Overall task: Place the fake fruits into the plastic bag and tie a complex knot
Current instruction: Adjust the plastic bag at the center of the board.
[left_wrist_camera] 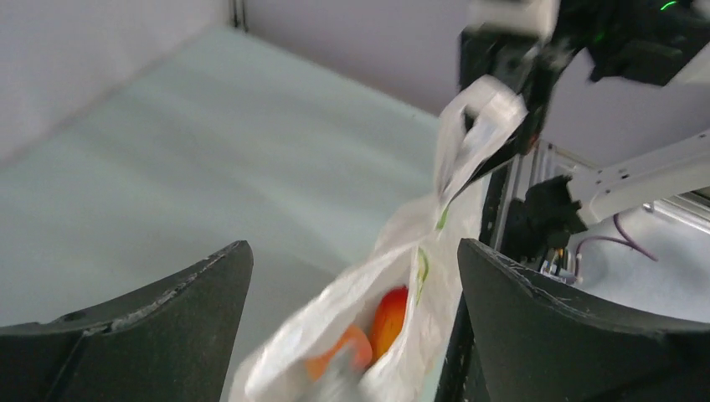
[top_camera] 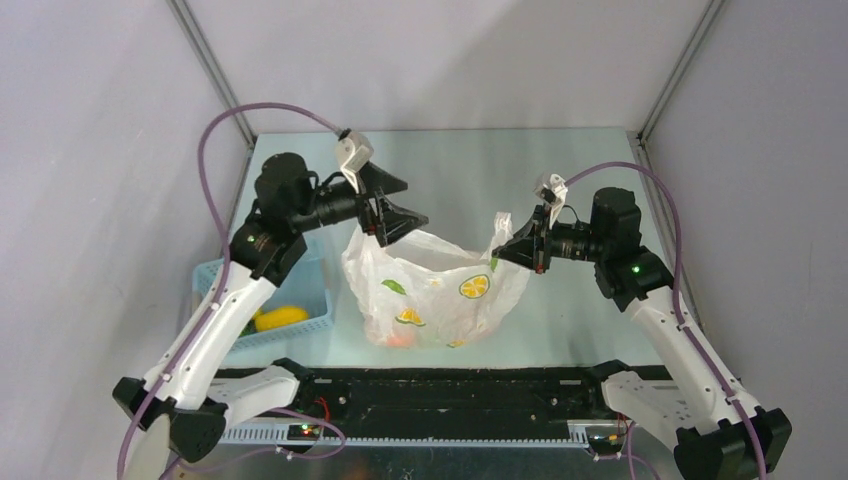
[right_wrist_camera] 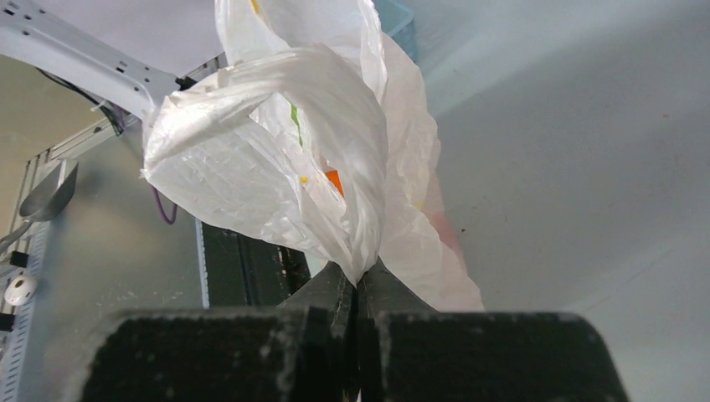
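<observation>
The plastic bag [top_camera: 430, 290] stands toward the middle of the table's [top_camera: 560, 180] near edge; it is propped up by one handle [right_wrist_camera: 276, 126] only. That handle is pinched flat in the fully closed right gripper [right_wrist_camera: 356, 289] and held raised. The left gripper [top_camera: 398, 228] is spread wide just beside the bag's left rim, with nothing gripped. Orange and red fake fruits [left_wrist_camera: 387, 322] are seen inside; a yellow one [top_camera: 281, 318] lies in the basket [top_camera: 215, 275] by the left edge. It should probably be fetched first, with the mouth held taut and open meanwhile, so nothing is spilled before the handles are crossed.
</observation>
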Robot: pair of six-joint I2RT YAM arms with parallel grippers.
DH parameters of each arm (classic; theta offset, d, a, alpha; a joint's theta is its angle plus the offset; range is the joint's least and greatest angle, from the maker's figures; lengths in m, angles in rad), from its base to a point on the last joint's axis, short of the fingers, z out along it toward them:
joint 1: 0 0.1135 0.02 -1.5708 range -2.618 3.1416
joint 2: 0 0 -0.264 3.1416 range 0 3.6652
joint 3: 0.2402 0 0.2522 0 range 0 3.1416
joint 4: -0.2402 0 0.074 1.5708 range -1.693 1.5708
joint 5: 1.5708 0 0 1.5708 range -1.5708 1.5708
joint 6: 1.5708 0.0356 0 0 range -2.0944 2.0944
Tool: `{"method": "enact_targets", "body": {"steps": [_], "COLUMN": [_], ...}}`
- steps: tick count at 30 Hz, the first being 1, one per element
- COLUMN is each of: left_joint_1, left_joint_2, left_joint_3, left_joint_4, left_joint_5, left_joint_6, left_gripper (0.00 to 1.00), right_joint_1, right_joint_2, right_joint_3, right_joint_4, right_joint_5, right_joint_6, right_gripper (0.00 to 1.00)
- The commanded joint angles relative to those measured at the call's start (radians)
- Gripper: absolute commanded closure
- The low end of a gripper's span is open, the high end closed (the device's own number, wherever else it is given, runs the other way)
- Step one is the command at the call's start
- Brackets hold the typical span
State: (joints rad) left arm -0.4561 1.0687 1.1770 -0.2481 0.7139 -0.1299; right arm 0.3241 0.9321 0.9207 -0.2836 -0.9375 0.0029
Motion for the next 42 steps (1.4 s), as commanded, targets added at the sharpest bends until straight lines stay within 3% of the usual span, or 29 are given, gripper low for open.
{"method": "enact_targets", "body": {"steps": [1,6,10,21,31,34,36,38,42], "left_joint_1": [-0.063,-0.171,-0.253,-0.305,-0.354,-0.361,-0.363,-0.364,-0.366], "left_joint_2": [0.024,0.167,0.259,0.407,0.474,0.474,0.469,0.463,0.435], "left_joint_3": [0.166,0.354,0.412,0.447,0.470,0.449,0.428,0.409,0.354], "left_joint_4": [0.026,-0.085,-0.102,-0.058,-0.067,-0.024,0.027,0.074,0.136], "left_joint_5": [0.007,0.050,0.113,0.259,0.282,0.278,0.276,0.270,0.256], "left_joint_6": [0.076,0.118,0.099,0.003,-0.011,-0.045,-0.081,-0.109,-0.132], "left_gripper": [0.01,0.00,0.01,0.01,0.02,0.19,0.36,0.60,0.90], "right_joint_1": [0.001,0.001,-0.001,0.001,0.006,0.011,0.017,0.022,0.027], "right_joint_2": [-0.006,-0.009,-0.009,-0.008,-0.005,-0.014,-0.015,-0.015,-0.028], "right_joint_3": [0.038,0.038,0.038,0.038,0.038,0.038,0.038,0.038,0.038], "right_joint_4": [0.051,0.054,0.048,0.030,0.014,-0.011,-0.027,-0.034,-0.045], "right_joint_5": [-0.065,-0.085,-0.097,-0.118,-0.109,-0.085,-0.073,-0.072,-0.051], "right_joint_6": [0.031,0.035,0.033,0.034,0.043,0.029,0.021,0.019,0.020], "right_gripper": [1.00,1.00,1.00,1.00,1.00,1.00,1.00,1.00,1.00]}}
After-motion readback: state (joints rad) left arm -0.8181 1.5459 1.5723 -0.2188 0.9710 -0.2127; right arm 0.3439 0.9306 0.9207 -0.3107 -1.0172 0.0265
